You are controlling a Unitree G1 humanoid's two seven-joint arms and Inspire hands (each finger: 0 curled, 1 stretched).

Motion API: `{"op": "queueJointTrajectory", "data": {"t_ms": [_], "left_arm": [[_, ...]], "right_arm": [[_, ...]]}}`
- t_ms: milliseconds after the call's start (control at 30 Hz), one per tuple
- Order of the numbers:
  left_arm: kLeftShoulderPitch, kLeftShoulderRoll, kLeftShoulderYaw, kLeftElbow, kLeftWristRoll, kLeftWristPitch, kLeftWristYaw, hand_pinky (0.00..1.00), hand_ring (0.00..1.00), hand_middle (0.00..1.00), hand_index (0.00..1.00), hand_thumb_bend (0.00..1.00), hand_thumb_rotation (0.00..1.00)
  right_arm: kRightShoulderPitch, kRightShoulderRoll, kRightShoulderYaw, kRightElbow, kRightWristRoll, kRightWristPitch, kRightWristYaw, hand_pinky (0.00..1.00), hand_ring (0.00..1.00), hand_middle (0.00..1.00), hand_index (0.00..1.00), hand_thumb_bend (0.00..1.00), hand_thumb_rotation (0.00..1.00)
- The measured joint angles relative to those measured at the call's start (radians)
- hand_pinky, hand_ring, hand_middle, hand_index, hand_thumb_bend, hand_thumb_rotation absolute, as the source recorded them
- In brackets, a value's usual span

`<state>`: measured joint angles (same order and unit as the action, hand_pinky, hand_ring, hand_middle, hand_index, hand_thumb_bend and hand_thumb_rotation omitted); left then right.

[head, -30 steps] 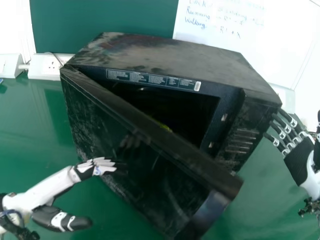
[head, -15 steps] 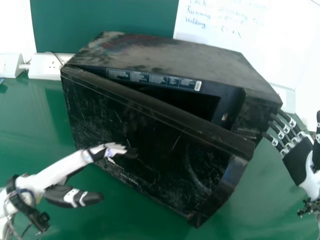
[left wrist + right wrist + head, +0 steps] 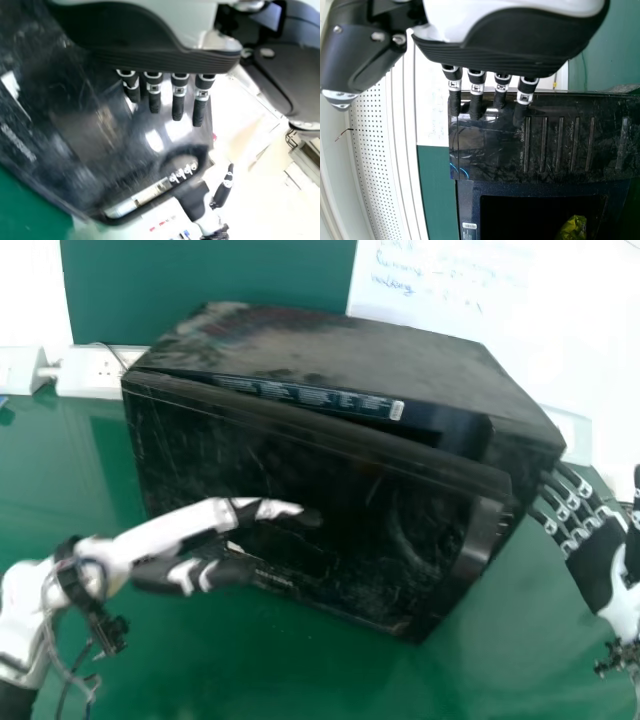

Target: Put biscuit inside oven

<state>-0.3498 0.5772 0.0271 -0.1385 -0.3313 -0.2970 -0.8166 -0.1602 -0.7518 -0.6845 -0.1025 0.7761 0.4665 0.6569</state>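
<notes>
The black oven stands on the green table with its door partly open, a narrow gap along the top. Against the door's outer face lies my left hand, its fingers straight; in the left wrist view the left hand is over the glossy door. At the oven's right side is my right hand, fingers extended; in the right wrist view those fingers of the right hand touch the oven's side panel. A yellow-green packet lies inside the oven cavity.
Behind the oven are a green board and a whiteboard. White socket boxes stand along the table's back edge at the left. Green tabletop extends in front of the door.
The door has swung toward the oven body, narrowing the gap. My left hand has moved right and forward with it, while my right hand stayed almost still.
</notes>
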Motion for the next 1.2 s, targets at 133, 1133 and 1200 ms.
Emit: {"op": "queueJointTrajectory", "data": {"t_ms": [133,1133,1200], "left_arm": [[-0.078,-0.026,-0.019,0.077,-0.026,0.022,-0.065,0.78,0.87,0.90,0.86,0.78,1.00],[-0.223,-0.040,-0.080,0.152,0.103,0.195,-0.094,0.81,0.90,0.91,0.86,0.78,1.00],[-0.182,-0.017,-0.060,0.090,0.078,0.215,-0.096,0.81,0.90,0.91,0.87,0.78,1.00]], "right_arm": [[0.004,0.001,-0.001,-0.004,0.000,0.000,-0.002,0.94,0.96,0.96,0.94,0.96,1.00],[0.026,0.017,-0.003,-0.024,0.007,0.000,-0.018,1.00,1.00,1.00,1.00,0.95,1.00],[0.026,0.017,-0.004,-0.025,0.007,0.000,-0.019,1.00,1.00,1.00,1.00,0.92,1.00]]}}
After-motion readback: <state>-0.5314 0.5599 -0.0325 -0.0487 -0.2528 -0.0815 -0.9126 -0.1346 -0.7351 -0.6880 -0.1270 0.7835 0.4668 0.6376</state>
